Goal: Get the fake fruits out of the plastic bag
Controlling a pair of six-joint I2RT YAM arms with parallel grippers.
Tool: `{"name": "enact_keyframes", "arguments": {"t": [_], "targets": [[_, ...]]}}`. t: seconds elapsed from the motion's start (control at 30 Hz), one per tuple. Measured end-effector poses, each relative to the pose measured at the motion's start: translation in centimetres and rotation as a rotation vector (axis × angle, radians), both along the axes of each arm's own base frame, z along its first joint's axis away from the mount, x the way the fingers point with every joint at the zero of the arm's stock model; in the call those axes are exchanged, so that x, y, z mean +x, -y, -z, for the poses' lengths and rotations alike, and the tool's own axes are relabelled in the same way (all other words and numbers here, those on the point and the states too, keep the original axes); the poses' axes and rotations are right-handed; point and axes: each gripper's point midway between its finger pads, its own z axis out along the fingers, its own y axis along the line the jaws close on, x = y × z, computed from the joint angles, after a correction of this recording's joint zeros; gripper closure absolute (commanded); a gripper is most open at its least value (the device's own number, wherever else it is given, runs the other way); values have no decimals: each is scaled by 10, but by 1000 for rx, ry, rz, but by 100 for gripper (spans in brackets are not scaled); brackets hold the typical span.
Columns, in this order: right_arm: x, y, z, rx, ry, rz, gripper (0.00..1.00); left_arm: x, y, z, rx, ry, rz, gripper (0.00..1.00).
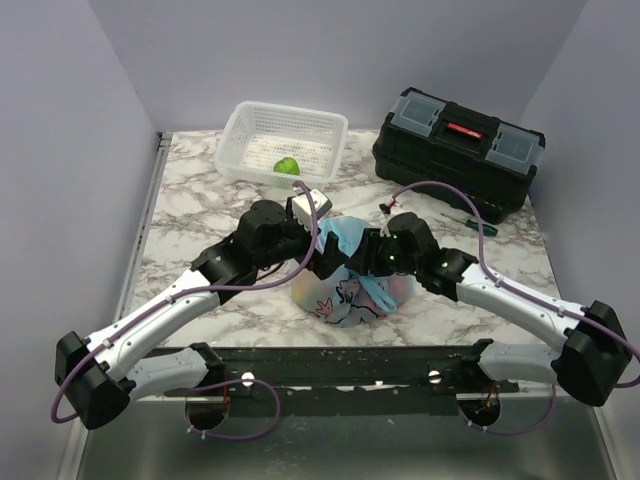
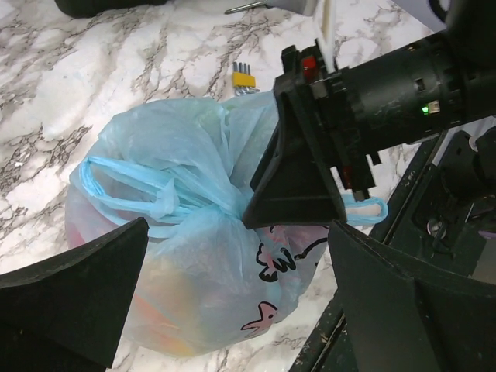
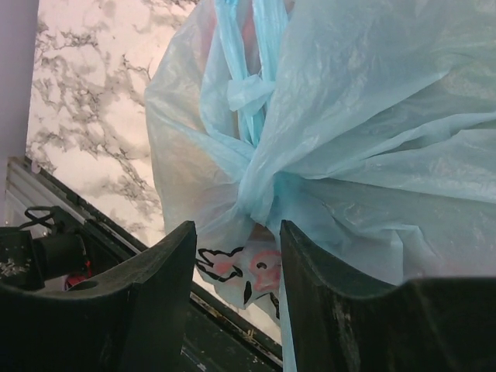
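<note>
the bag (image 1: 350, 285) sits mid-table, knotted, the fruits (image 2: 174, 310) only tints inside, with the left gripper (image 2: 239, 229) spread wide above it and the right gripper (image 3: 236, 229) half spread at the knot (image 3: 256, 194), so a wrong pull may tighten it or tear the film.

We see the left claw (image 2: 239, 232) spread wide above the knotted blue bag (image 2: 178, 155) on the marble table (image 2: 116, 62). The right claw (image 2: 267, 205) has its tip at the knot. Yellow hex keys (image 2: 244, 77) lie beyond the bag.
</note>
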Motion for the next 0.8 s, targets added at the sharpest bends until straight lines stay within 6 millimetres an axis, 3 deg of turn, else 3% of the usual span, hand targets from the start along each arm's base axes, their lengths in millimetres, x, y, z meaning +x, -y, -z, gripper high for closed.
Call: {"name": "enact_keyframes", "arguments": {"t": [0.17,0.3,0.43,0.57,0.73,0.8], "targets": [[5,-1,20,-37,-45,25,57,-4,4,1,4,3,16,1],[10,1,33,-74,-62,58,75,-5,8,3,21,2,21,1],[14,5,33,-83,-53,85,89,-7,16,7,39,-7,36,1],[17,10,25,-81,-30,118,98,-12,23,15,66,-32,58,1],[21,17,-5,-30,43,161,99,-9,27,27,105,-66,56,5],[22,20,-15,-12,70,174,99,-6,28,34,126,-86,44,14]]}}
